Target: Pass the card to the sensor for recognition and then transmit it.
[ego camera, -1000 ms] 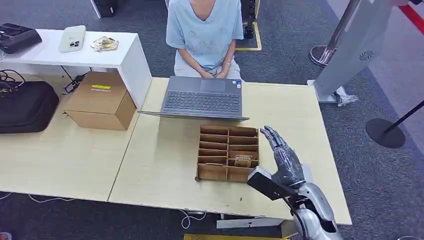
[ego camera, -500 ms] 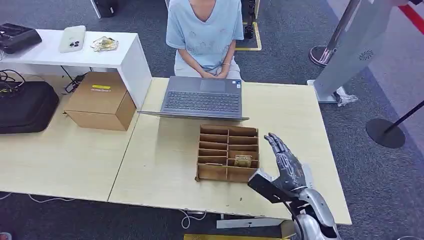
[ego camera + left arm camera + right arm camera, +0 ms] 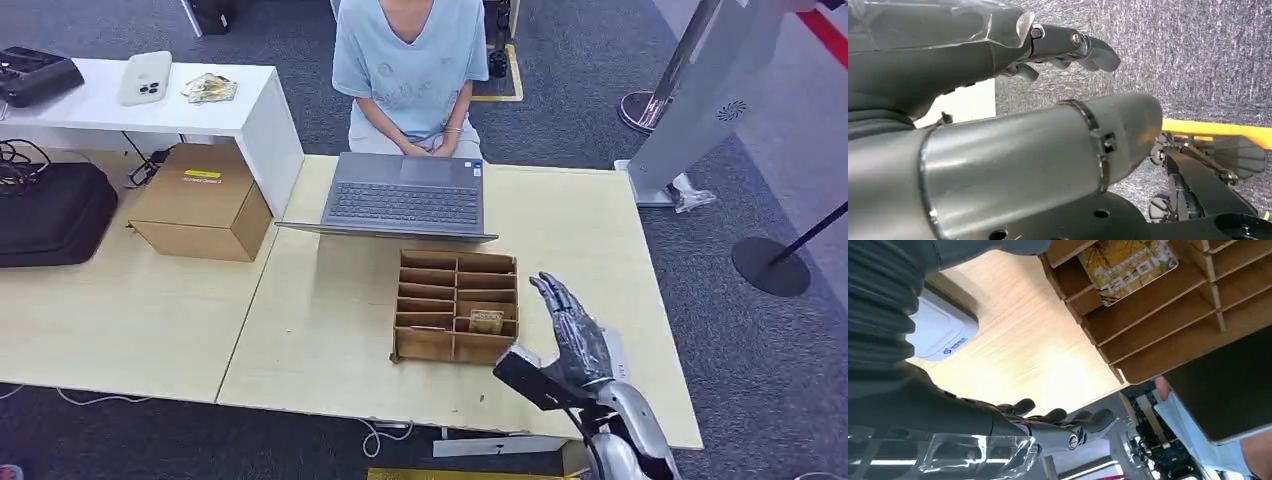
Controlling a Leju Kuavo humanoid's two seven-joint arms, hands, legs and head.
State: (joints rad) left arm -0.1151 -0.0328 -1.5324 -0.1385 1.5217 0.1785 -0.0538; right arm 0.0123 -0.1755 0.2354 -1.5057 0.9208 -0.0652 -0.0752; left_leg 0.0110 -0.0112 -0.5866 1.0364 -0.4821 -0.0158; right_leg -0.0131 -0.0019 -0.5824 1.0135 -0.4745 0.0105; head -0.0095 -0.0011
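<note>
On the left a cardboard box (image 3: 200,203) sits on the table (image 3: 330,330), with an open laptop (image 3: 405,196) further right in front of a seated person (image 3: 410,70). Near the table's middle stands the wooden compartment organizer (image 3: 457,305), and the card (image 3: 487,321), yellow-printed, lies in a compartment of its right column near the front. Just right of the organizer the right hand (image 3: 570,335) hovers over the table, its fingers (image 3: 548,289) stretched out and slightly apart, holding nothing. Beneath it a white flat device (image 3: 943,332), probably the sensor, rests on the table. The left hand (image 3: 998,55) hangs over carpet, fingers loosely extended, apparently empty.
</note>
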